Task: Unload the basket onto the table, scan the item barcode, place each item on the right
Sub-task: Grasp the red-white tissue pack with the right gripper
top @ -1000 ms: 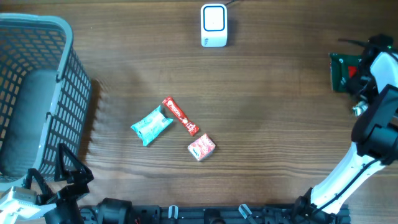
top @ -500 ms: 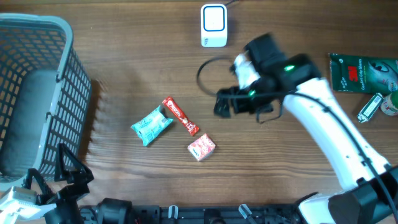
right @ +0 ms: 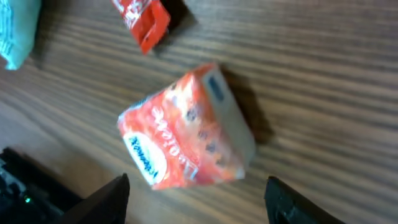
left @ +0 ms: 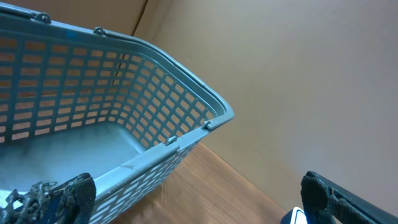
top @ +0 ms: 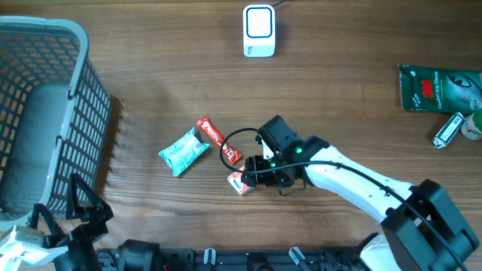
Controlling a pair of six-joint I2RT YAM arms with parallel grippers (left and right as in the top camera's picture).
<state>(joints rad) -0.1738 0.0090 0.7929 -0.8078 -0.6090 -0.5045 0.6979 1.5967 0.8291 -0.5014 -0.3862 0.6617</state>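
Note:
A small red-and-white packet point(top: 239, 182) lies on the wooden table below the centre; in the right wrist view the same packet point(right: 186, 127) lies tilted just ahead of my fingertips point(right: 102, 200). My right gripper point(top: 254, 175) hangs low over it, open, with one finger on each side and neither touching. A red bar point(top: 217, 138) and a teal packet point(top: 183, 151) lie to its left. The white scanner point(top: 258, 30) stands at the far edge. My left gripper point(top: 75, 214) rests open at the near left corner, holding nothing.
A grey mesh basket point(top: 45, 113) fills the left side, and its rim point(left: 186, 93) shows in the left wrist view. A green packet point(top: 440, 88) and a small silver object point(top: 448, 129) lie at the far right.
My right arm swung from the far right edge across to the middle and came in low over the red-and-white packet. The left arm stayed still.

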